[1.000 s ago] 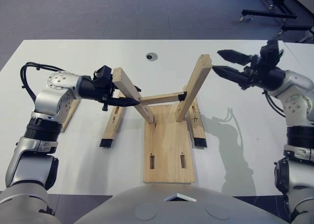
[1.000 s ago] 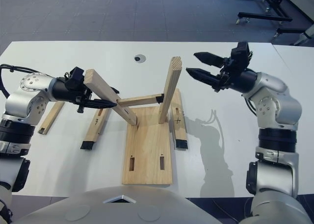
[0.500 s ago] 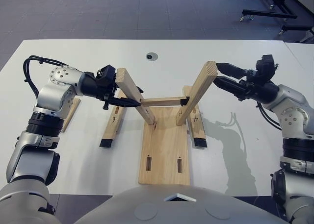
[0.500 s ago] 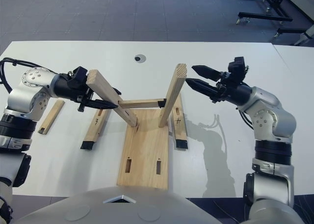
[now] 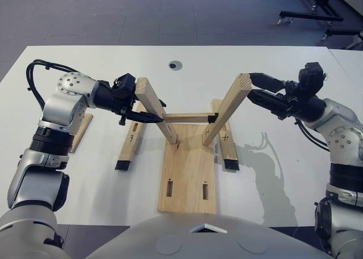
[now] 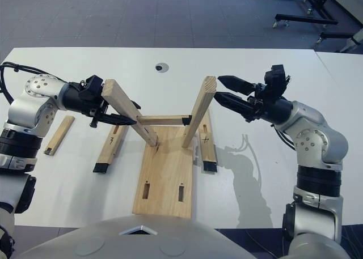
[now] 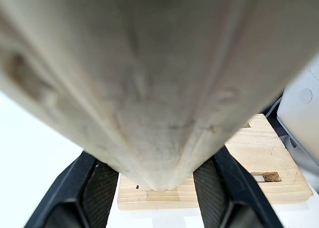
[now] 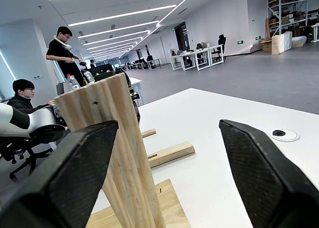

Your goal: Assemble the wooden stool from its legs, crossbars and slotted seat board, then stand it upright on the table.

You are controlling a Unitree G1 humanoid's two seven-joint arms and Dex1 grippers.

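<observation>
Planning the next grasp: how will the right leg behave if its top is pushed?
Probably stiff: the right leg is a solid wooden bar. It leans from the seat board, so a push may tip it. The crossbar to the left leg, gripped by the left hand, should limit that.

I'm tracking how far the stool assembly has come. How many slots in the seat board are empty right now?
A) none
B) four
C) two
C: the seat board shows two empty slots at its near end, while the left leg and right leg stand at its far end.
</observation>
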